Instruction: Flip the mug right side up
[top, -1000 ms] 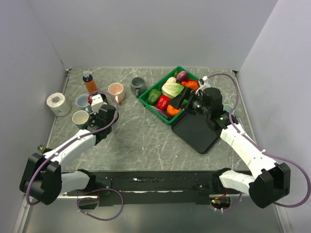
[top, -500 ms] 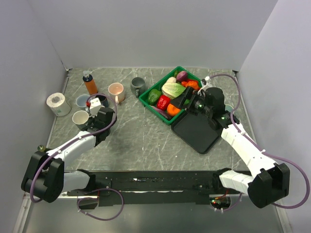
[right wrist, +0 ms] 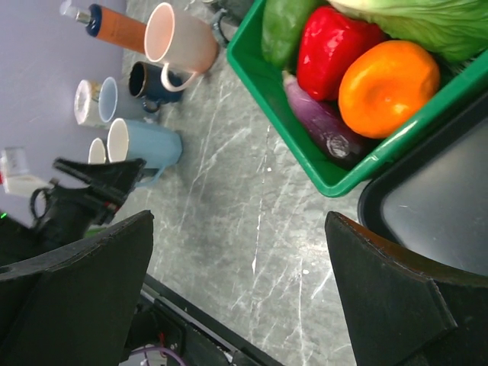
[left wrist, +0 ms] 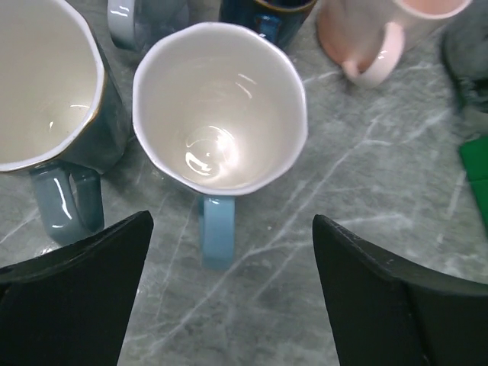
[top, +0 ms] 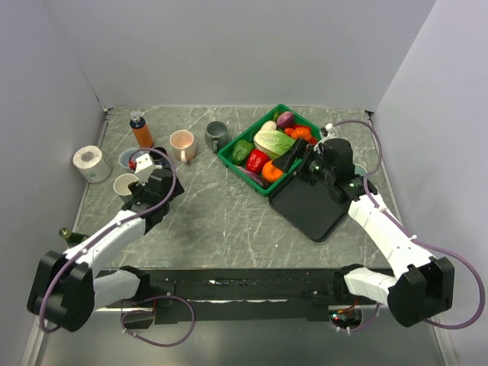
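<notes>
Standing upright: six mugs (left wrist: 219,114)

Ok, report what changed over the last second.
The left gripper opened and let go of the light blue mug, which stands mouth up, clear of its fingers, and the arm drew back leftward a little. The right gripper stayed open by the green bin; the other mugs did not move.

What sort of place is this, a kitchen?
Likely a robot test bench: two arms bolted to a table, bare grey walls around it, and props like mugs and a green crate of vegetables.
</notes>
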